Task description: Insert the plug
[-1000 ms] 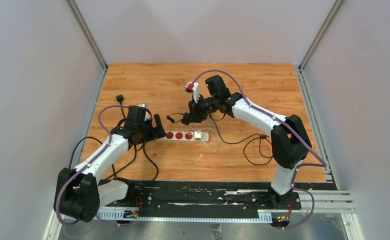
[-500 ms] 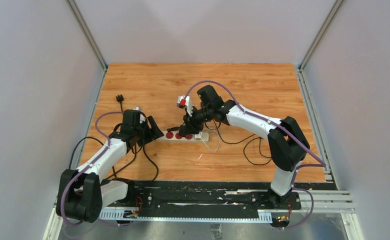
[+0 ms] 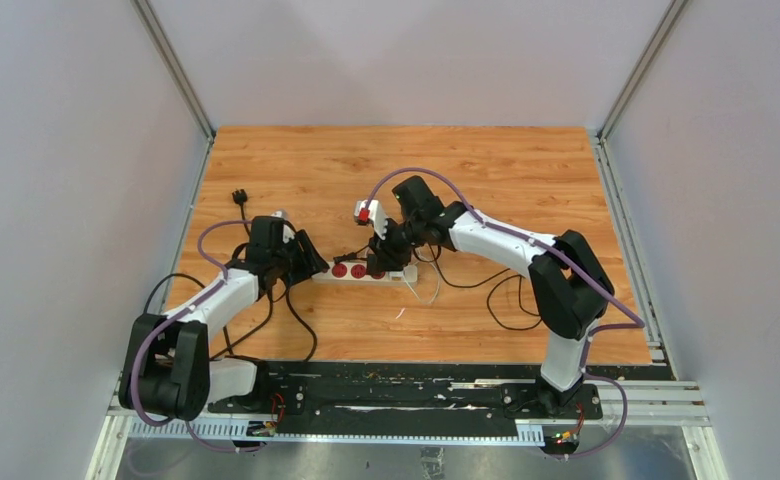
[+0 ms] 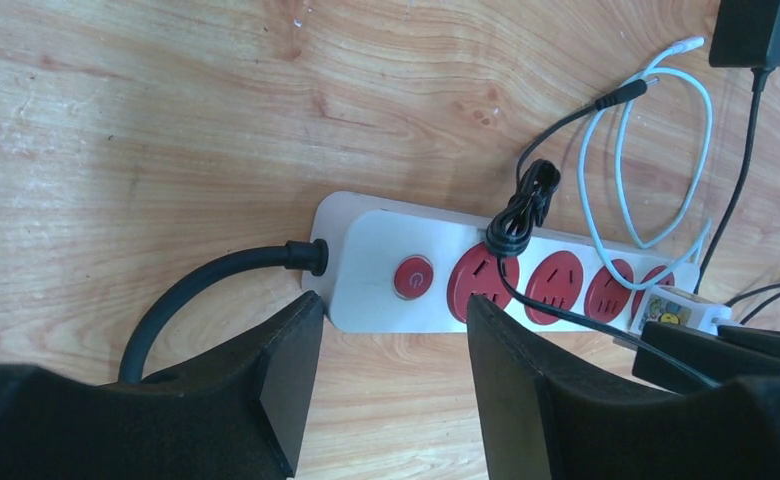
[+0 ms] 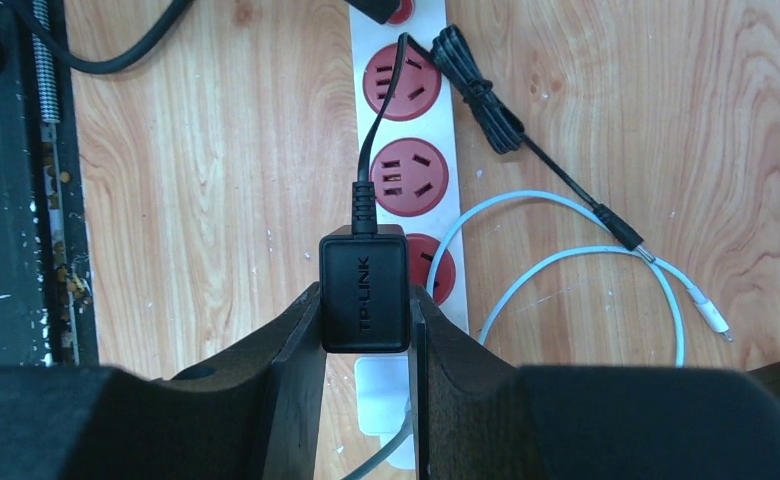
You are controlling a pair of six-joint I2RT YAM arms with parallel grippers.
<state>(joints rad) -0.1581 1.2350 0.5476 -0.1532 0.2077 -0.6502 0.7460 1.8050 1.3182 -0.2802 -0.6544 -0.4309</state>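
My right pincer: clamped on black adapter, above power strip.
My left pincer: spread, gripping nothing.
Risk: prongs miss socket; unbraced strip skids.

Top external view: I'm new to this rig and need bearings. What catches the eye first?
A white power strip with red sockets lies on the wooden table. The right gripper holds a black TP-LINK adapter over those sockets; the left gripper stands open at the strip's switch end.
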